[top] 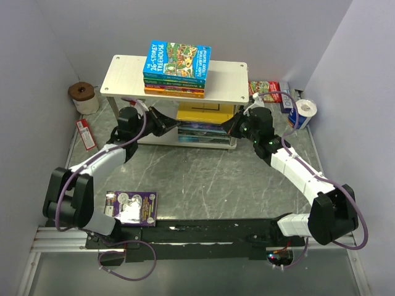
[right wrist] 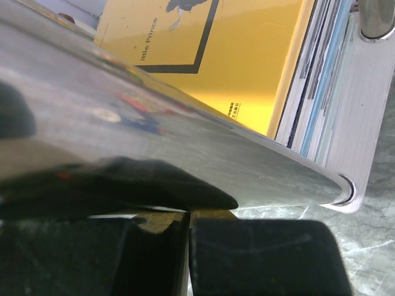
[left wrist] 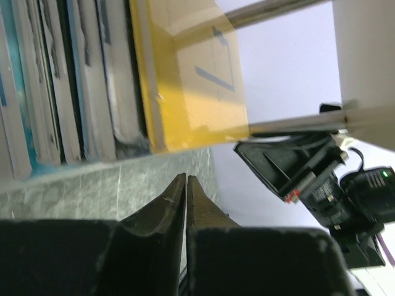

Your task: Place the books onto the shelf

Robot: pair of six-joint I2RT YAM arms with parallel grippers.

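The shelf [top: 123, 77] stands at the back of the table. On its pale top board lies a stack of books with the blue "Storey Treehouse" [top: 177, 61] uppermost. Its lower tier holds more books under a yellow one [top: 203, 112] [left wrist: 197, 92] [right wrist: 247, 61]. A purple book [top: 131, 206] lies flat near the left arm's base. My left gripper [top: 168, 124] [left wrist: 185, 180] is shut and empty, its tips at the left end of the lower tier's books. At the right end, my right gripper [top: 232, 127] [right wrist: 197, 213] is shut against the shelf's shiny metal post, nothing seen held.
A brown-topped spool [top: 83, 95] and a small red-and-white carton [top: 85, 134] sit left of the shelf. A red-green packet [top: 262, 89] and a white roll [top: 303, 114] sit to its right. Pale walls close in on three sides.
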